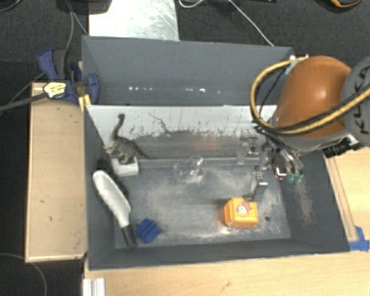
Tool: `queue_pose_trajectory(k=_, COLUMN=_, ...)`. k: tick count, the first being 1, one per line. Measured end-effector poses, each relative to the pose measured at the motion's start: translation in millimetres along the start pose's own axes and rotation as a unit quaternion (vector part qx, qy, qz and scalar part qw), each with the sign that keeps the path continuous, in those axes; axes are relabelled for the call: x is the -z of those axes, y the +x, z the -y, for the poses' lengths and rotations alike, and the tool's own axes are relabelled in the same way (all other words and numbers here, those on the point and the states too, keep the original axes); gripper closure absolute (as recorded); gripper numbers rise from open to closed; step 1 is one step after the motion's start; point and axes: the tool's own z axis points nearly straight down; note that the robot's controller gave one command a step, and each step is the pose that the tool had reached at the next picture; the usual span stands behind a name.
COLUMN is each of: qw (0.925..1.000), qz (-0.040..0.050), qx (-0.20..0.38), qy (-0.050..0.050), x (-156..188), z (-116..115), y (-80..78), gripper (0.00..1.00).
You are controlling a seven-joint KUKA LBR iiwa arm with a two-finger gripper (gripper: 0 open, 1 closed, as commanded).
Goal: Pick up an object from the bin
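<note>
**Approach step: jaws hang just up and right of an orange block**
The orange block (240, 214) lies alone on the bin (185, 209) floor, lower right of the frame's centre. Whether the jaws are spread or pressed together cannot be told. A shift over the block and a descent round it are judged to be needed next.

You've got 5 loose things in the bin (172, 66), 1 of each kind: 1 orange-yellow box (240, 213), 1 sm. blue block (147, 230), 1 white brush (113, 199) w/ black handle, 1 grey animal figure (122, 150) on a white base, 1 clear see-through object.
</note>
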Motion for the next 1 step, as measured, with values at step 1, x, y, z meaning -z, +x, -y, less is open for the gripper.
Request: queue_pose_trajectory(k=1, qw=1.0, qz=0.0044, qx=0.0, qy=0.0, x=4.5, z=0.1, y=-1.7, gripper=0.0)
